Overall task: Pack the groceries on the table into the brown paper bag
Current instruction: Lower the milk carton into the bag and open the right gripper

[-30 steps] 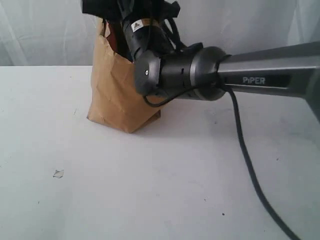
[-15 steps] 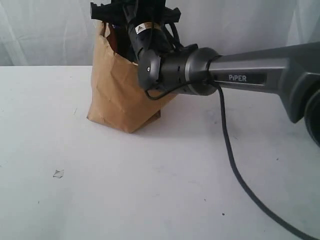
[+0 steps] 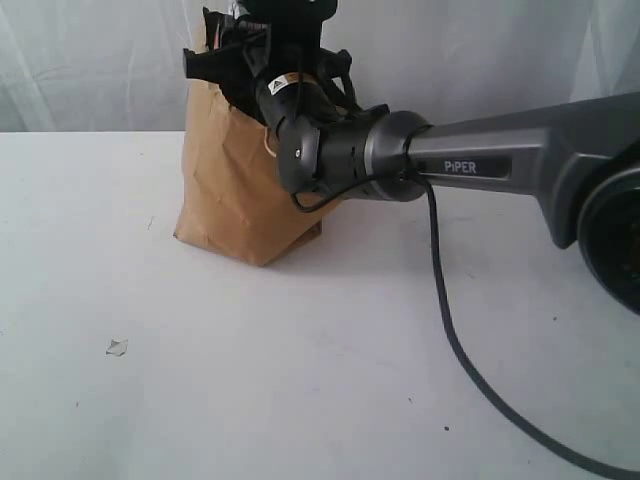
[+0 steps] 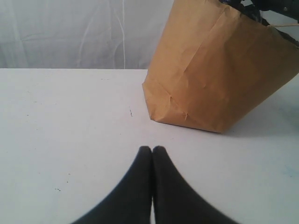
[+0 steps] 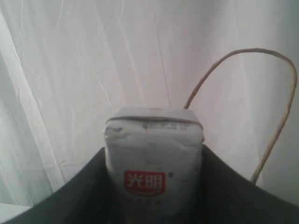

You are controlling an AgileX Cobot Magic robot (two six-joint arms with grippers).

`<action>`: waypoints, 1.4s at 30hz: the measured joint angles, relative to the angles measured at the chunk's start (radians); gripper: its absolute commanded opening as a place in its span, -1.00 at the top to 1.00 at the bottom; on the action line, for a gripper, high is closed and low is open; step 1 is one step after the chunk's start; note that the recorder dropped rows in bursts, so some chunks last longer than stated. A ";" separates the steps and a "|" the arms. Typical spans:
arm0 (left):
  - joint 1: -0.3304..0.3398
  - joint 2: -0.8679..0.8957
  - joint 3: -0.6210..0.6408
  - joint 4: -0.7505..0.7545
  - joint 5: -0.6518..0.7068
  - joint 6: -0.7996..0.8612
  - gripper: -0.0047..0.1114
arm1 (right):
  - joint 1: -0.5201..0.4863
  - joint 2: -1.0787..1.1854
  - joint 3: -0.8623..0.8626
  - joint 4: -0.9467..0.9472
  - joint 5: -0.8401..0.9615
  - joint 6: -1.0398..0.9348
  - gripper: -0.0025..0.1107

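The right fingers (image 5: pixel 79 196) were clamped on the small white-blue packet (image 5: pixel 153 149) at the mouth of the brown paper bag (image 3: pixel 225 190), near its handle (image 5: pixel 280 116). I think it was best to lower the packet inside, clear of the handle, before release. The left fingers (image 4: pixel 135 186) were together over the surface (image 3: pixel 300 380).

Backdrop: a white curtain (image 3: pixel 90 60) is hanging in soft vertical folds across the whole rear of the scene, and it is also filling the background of the left wrist view (image 4: pixel 70 32) and the right wrist view (image 5: pixel 60 70)
Litter: a pale scrap (image 3: pixel 117 347) is lying alone at the near left of the exterior view, slightly crumpled
Marks: a few dark specks (image 3: pixel 409 400) are showing, scattered well apart
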 measured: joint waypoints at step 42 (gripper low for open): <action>0.000 0.000 0.000 0.000 0.000 -0.002 0.92 | 0.000 -0.073 -0.006 -0.002 0.093 0.000 -0.19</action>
